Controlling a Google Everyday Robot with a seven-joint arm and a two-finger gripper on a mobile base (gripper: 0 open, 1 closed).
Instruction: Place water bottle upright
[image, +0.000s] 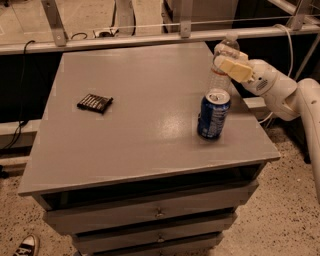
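Observation:
The water bottle (219, 80) is a clear ribbed bottle with a white cap. It stands nearly upright at the right side of the grey table (145, 135), its bottom close to or on the tabletop just behind the blue soda can (214, 114). My gripper (227, 64) reaches in from the right and is opening around the bottle's upper half, with cream fingers (237, 69) across it. The can hides the bottle's base.
A small dark packet (95, 103) lies on the left part of the table. A metal rail (165, 36) runs behind the table. Drawers (160, 214) sit below the top. A shoe (26, 246) shows on the floor at bottom left.

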